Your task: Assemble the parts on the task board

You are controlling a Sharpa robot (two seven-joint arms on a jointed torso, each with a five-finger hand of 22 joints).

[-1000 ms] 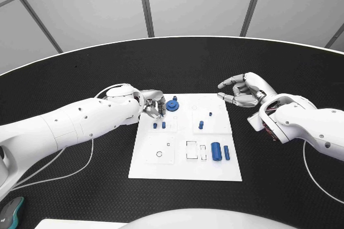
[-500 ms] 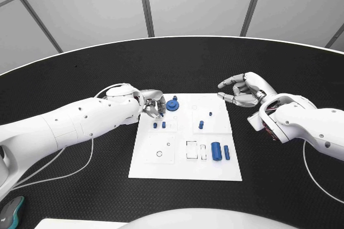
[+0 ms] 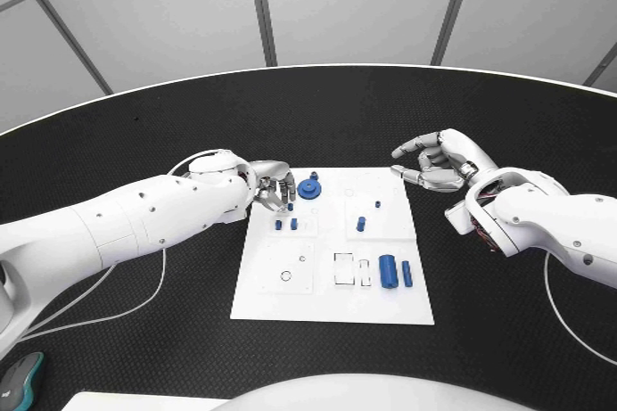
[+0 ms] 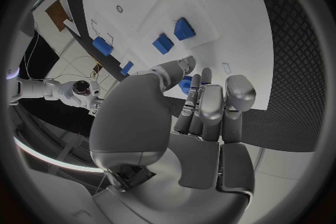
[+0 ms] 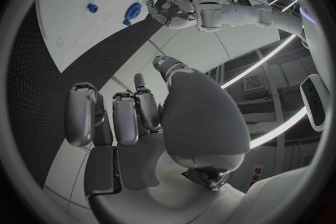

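Head view: the white rectangular task board (image 3: 332,295) lies mid-surface. A round blue knob part (image 3: 308,190) at its far left corner is just beside the left hand (image 3: 267,186). Small blue pegs (image 3: 287,223) are judged seated; two blue cylinders (image 3: 395,272) lie loose. The right hand (image 3: 437,163) is curled, holding nothing. No writing is legible.

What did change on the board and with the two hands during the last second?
The left hand drew back slightly from the round blue part at the far end of the white board; the part itself stayed in place. Whether the fingers touch it now, I cannot tell. The right hand stayed curled and holding nothing beside the board's far right corner, and the other blue parts kept their places.
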